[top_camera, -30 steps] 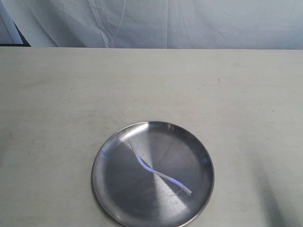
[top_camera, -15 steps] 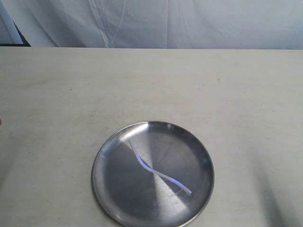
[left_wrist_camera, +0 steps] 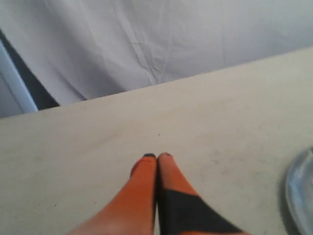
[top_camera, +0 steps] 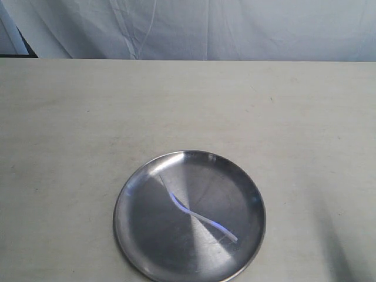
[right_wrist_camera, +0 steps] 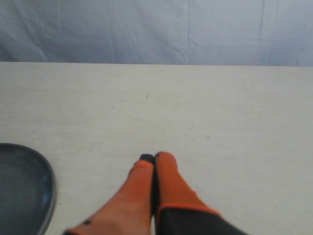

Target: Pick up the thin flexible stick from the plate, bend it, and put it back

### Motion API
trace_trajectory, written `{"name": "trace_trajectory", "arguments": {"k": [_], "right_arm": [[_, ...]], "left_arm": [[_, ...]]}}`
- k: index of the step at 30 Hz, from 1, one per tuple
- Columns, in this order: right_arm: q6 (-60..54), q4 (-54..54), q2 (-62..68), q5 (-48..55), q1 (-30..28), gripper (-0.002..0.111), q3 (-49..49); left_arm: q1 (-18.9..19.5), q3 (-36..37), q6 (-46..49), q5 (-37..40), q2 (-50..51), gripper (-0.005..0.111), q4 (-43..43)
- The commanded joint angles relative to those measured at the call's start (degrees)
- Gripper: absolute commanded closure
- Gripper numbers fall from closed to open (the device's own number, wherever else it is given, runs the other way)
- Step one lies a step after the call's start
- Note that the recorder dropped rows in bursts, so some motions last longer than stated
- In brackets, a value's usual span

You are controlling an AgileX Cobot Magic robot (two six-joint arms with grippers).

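The round shiny silver plate [top_camera: 135,235] lies on the table near the front edge in the exterior view. Across its middle lies the thin whitish stick [top_camera: 198,215], wavy-bent, running from upper left to lower right. Neither gripper shows in the exterior view. In the left wrist view my left gripper [left_wrist_camera: 157,156] is shut with nothing between its orange fingers, above bare table, with the plate's rim [left_wrist_camera: 295,190] off to one side. My right gripper [right_wrist_camera: 153,157] is also shut and empty, over bare table beside the plate's edge [right_wrist_camera: 45,185]. The stick is out of both wrist views.
The pale table [top_camera: 188,106] stretches behind and to both sides of the plate. A white cloth backdrop [top_camera: 235,29] hangs along the table's far edge. A dark shadow falls on the table at the right front [top_camera: 346,252].
A small bit of something at the exterior view's left edge half a second ago is gone. The plate and stick have not moved.
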Motion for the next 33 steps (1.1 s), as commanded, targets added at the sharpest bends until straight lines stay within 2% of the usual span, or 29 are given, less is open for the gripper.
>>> {"name": "trace_trajectory", "arguments": {"k": [1, 2, 6, 11, 16, 24, 33], "right_arm": [[0.02, -0.12, -0.36, -0.18, -0.27, 0.109, 0.2], [0.02, -0.12, -0.36, -0.18, -0.27, 0.109, 0.2], [0.02, -0.12, -0.36, -0.18, -0.27, 0.109, 0.2], [0.02, -0.12, -0.36, -0.18, -0.27, 0.109, 0.2], [0.02, -0.12, -0.36, -0.18, -0.27, 0.109, 0.2], [0.02, -0.12, -0.36, -0.18, -0.27, 0.109, 0.2], [0.02, -0.12, -0.36, -0.18, -0.27, 0.109, 0.2]], "left_arm": [[0.32, 6.11, -27.77, -11.55, -0.38, 0.107, 22.89], [0.32, 6.67, -27.77, -13.43, -0.38, 0.107, 23.65], [0.32, 6.67, -26.66, -11.4, -0.38, 0.107, 23.78], [0.32, 6.67, -24.86, -2.28, -0.38, 0.107, 23.65], [0.32, 6.67, -25.6, 0.4, -0.38, 0.107, 23.83], [0.32, 6.67, -25.49, 0.79, -0.38, 0.107, 28.09], [0.32, 6.67, -25.49, 0.79, -0.38, 0.107, 28.09]]}}
